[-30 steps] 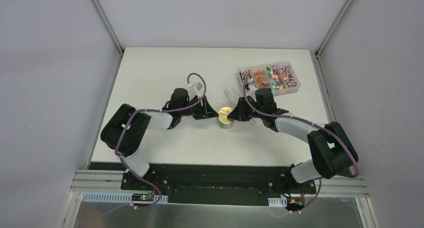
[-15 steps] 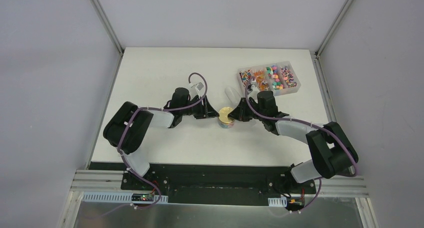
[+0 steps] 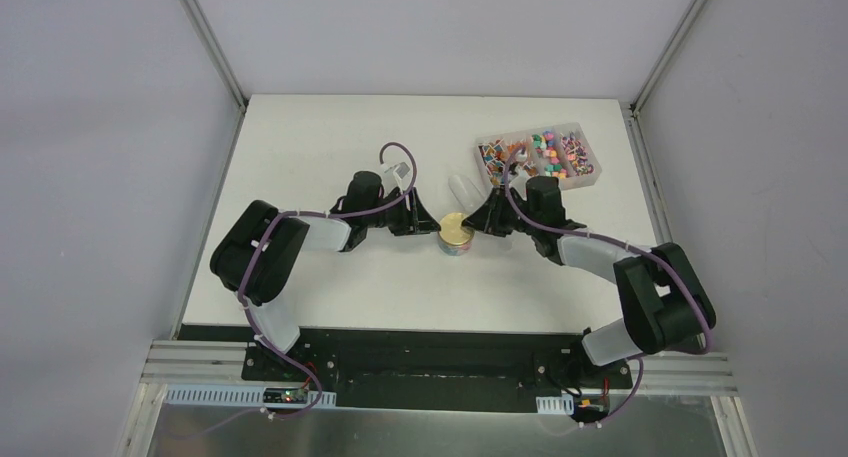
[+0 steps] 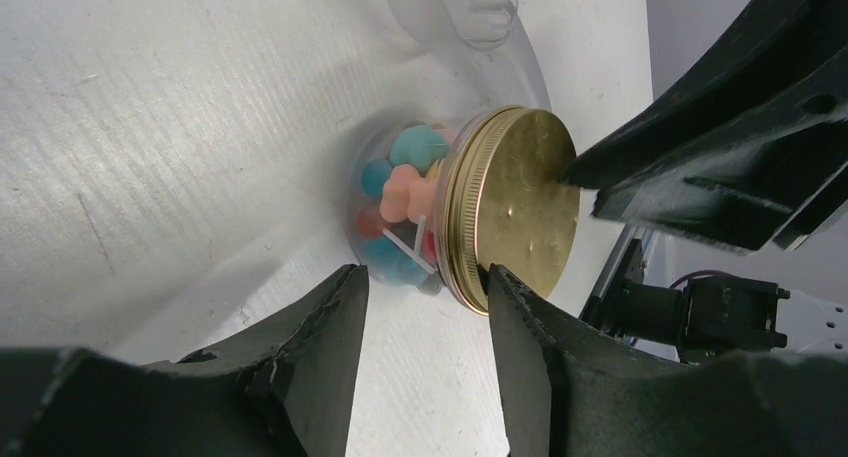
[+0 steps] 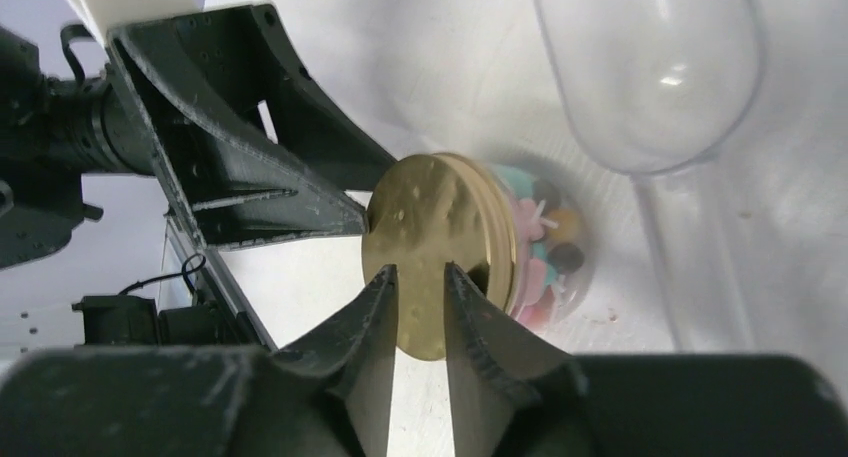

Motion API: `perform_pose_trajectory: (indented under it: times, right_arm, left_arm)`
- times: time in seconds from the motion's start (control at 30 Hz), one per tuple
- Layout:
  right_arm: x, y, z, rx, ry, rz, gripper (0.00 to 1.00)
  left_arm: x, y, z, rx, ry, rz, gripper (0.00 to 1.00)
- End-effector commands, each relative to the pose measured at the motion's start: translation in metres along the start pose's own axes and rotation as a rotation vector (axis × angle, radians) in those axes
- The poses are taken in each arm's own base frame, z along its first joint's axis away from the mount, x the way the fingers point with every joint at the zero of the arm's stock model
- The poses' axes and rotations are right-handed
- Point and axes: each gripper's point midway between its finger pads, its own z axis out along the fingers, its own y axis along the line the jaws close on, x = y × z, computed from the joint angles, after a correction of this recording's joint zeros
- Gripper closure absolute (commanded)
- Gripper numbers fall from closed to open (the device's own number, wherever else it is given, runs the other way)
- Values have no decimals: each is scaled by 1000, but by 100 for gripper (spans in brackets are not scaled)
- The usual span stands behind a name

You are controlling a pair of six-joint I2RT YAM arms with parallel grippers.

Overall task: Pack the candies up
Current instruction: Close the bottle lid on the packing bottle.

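The candies (image 4: 405, 192) sit inside the little clear jar (image 4: 365, 227) under its gold lid (image 4: 520, 207) — more fill the divided box (image 3: 545, 189) beyond the jar, to the right. The left gripper (image 4: 425, 277), fingers apart, noses the jar's side, perhaps touching the lid's rim. The right gripper (image 5: 420, 272), fingers slightly apart, rests its tips on the lid. A clear scoop (image 5: 645, 67) lies just behind the jar.
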Motion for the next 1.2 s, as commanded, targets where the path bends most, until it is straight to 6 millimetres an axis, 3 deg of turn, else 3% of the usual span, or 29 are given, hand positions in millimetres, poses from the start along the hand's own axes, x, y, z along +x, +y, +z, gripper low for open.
perform_pose_trajectory:
  times: [0.0,0.13,0.5,0.67,0.8,0.9,1.07,1.17]
  right_arm:
    - [-39,11,-16,30,-32,-35,72]
    - [-52,11,-21,58,-18,-75,64]
    - [-30,-10,-10,92,58,-47,58]
    - [-1,-26,-3,128,110,-14,67]
    - [37,-49,-2,190,134,39,75]
    - [62,-61,-2,235,167,47,80]
    - [70,-58,-4,212,144,47,81]
    - [64,-49,-3,182,129,31,81]
  left_arm:
    - [-6,-11,-1,1,2,31,50]
    - [-15,-24,-1,31,-1,49,46]
    - [-19,-25,7,46,15,30,45]
    - [-5,-8,11,-1,46,-20,52]
    - [16,18,13,-107,99,-38,56]
    - [31,20,12,-82,126,-107,65]
    - [43,33,2,-139,110,-119,69]
    - [42,25,-2,-114,100,-115,68]
